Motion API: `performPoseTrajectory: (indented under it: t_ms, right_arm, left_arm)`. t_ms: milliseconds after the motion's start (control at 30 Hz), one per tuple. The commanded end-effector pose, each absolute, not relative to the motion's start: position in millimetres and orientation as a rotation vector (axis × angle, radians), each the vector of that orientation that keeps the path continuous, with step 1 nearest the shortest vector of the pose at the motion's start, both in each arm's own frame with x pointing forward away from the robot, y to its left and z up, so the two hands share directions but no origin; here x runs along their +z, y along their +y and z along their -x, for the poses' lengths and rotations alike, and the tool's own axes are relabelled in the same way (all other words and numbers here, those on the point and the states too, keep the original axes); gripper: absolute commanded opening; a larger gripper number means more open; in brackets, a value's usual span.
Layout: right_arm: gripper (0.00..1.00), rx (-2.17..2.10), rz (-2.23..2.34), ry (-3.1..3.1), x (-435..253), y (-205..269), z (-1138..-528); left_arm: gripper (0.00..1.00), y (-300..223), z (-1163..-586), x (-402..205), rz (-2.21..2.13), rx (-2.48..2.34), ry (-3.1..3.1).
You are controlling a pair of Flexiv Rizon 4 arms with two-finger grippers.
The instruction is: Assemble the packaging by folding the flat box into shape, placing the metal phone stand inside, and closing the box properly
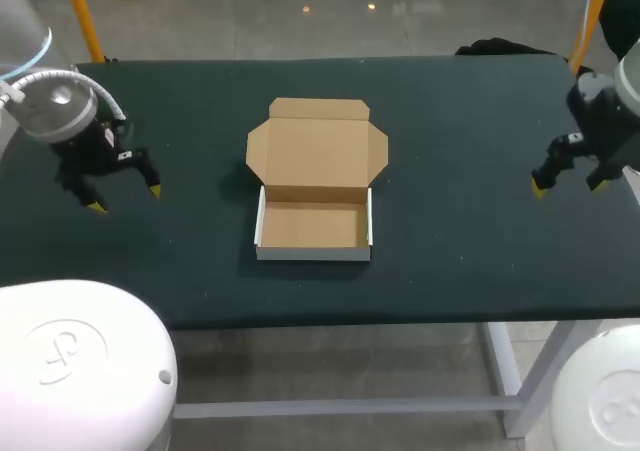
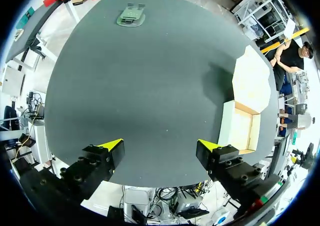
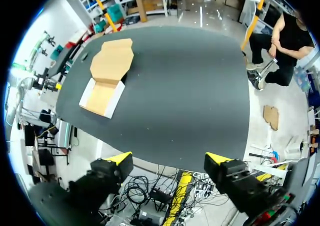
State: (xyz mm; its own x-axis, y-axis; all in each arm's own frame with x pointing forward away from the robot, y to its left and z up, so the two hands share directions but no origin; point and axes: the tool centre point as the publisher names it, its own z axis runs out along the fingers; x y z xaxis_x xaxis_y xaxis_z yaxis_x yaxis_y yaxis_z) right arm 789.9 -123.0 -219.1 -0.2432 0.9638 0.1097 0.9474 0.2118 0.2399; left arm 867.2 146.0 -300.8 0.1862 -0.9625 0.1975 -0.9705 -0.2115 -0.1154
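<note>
Box (image 1: pixel 315 186) lies open — between left tool (image 1: pixel 126 199) and right tool (image 1: pixel 568 184), well apart.

Small grey-green object (image 2: pixel 131 15) on the table (image 2: pixel 150 85), well apart from the box (image 2: pixel 245 110), is showing too small to identify. Both arms are running off the head view's edges: left arm (image 1: pixel 55 106), right arm (image 1: pixel 605 121).

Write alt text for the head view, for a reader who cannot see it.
A cardboard box sits in the middle of the dark table, its tray folded up and empty and its lid lying open on the far side. The left gripper and right gripper hang open, one at each side, well apart from the box and holding nothing.
</note>
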Motion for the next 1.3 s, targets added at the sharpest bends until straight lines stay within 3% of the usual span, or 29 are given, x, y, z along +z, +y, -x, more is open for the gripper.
performPoseTrajectory:
  t_ms: [33,1300]
  right_arm:
    - [1.0,0.393,-1.893,2.396,-217.8,-123.0,-789.3]
    - [1.0,0.393,-1.893,2.396,-217.8,-123.0,-789.3]
  left_arm:
    - [1.0,151.6,-890.1,-318.1,-2.369,0.275,-1.929]
    - [1.0,162.0,-917.3,-359.6,-2.511,0.118,-1.961]
